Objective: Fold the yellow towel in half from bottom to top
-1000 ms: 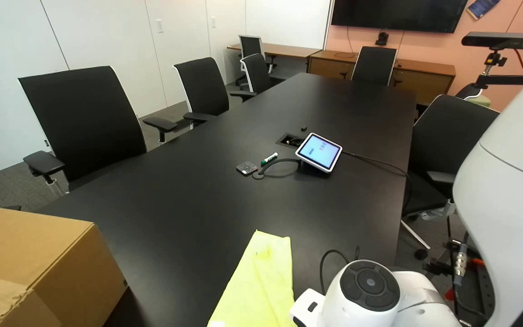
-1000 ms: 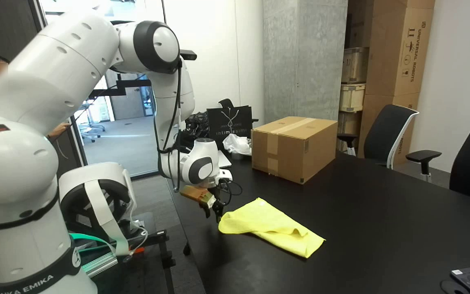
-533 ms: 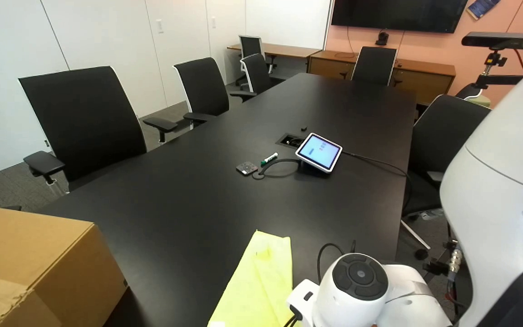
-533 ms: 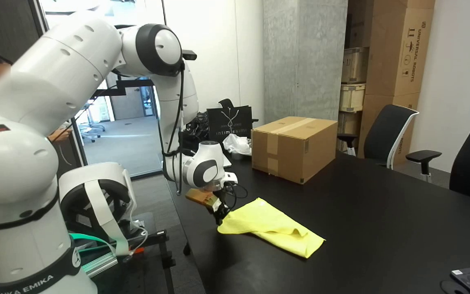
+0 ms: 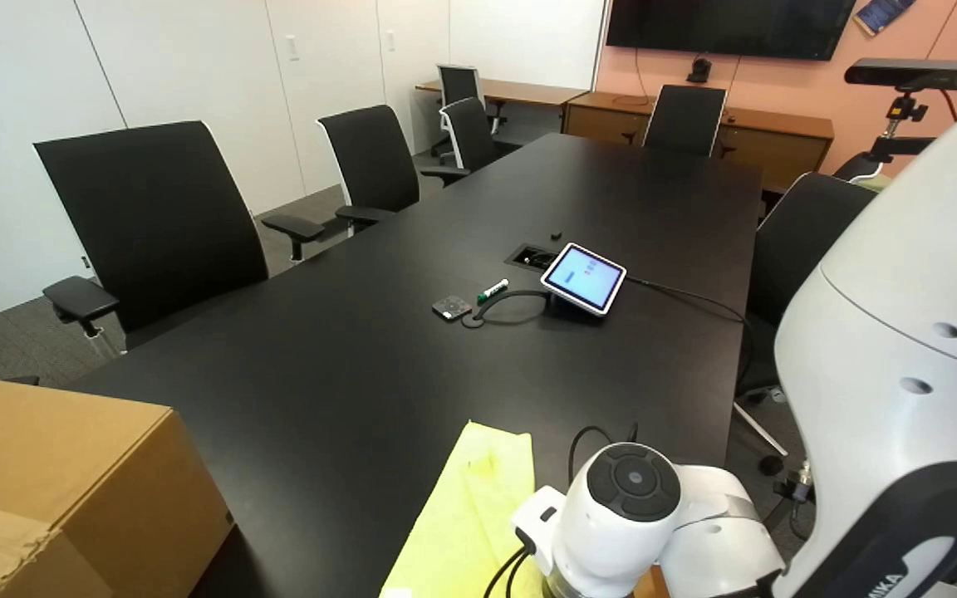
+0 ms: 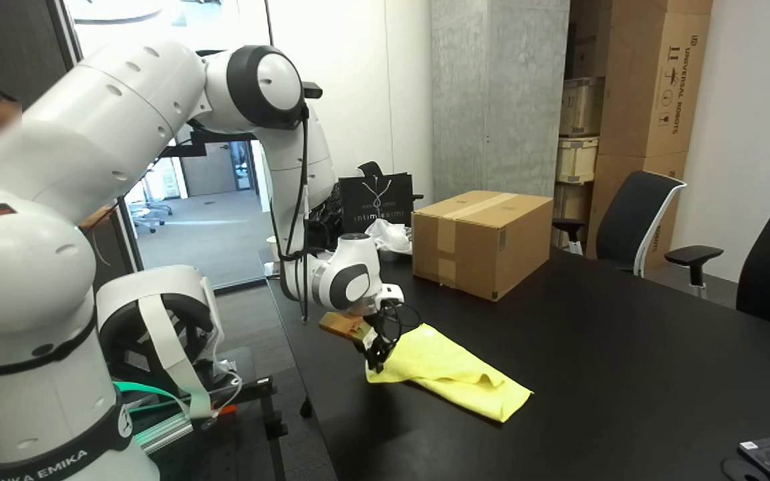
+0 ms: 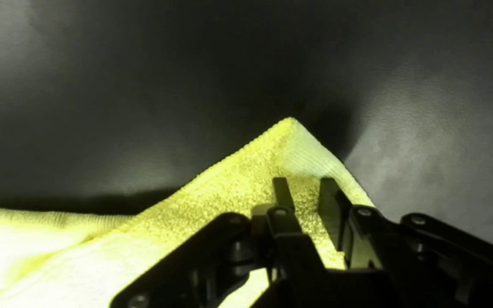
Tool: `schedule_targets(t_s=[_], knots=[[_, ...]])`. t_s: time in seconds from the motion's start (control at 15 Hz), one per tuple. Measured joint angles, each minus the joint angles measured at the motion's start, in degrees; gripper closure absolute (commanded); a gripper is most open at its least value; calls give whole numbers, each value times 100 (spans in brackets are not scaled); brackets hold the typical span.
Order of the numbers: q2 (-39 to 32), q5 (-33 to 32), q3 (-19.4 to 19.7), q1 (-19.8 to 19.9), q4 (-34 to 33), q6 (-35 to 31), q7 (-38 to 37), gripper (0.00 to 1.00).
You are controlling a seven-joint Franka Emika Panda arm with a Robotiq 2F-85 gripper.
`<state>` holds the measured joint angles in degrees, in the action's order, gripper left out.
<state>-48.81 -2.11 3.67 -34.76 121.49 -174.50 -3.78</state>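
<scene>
One corner of the yellow towel (image 7: pixel 229 184) shows in the wrist view, and over it stands the claw (image 7: pixel 304 182), its jaws a little apart, with yellow cloth visible in the gap; whether the tips touch that cloth cannot be told. In both exterior views the towel lies on the dark desk (image 6: pixel 612 341), wrinkled and longer than it is wide; in an exterior view a raised fold shows along one edge, and the end by the claw is partly hidden behind it. A taped cardboard box (image 6: pixel 465 250) sits on the desk, apart from the towel, with a black paper bag (image 6: pixel 377 200) near it. In an exterior view a tablet (image 5: pixel 585 279) stands tilted, its screen lit; near it lie a green marker (image 5: pixel 493 290) and a flat dark square (image 5: pixel 452 308). Black chairs (image 5: pixel 154 224) line the desk.
</scene>
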Motion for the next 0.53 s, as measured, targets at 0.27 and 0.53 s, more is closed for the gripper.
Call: schedule_targets(t_s=[0.27,0.53], knots=[[-7,0,-16,-12,0,91,0,13],[-12,0,-38,-12,0,274,0,0]])
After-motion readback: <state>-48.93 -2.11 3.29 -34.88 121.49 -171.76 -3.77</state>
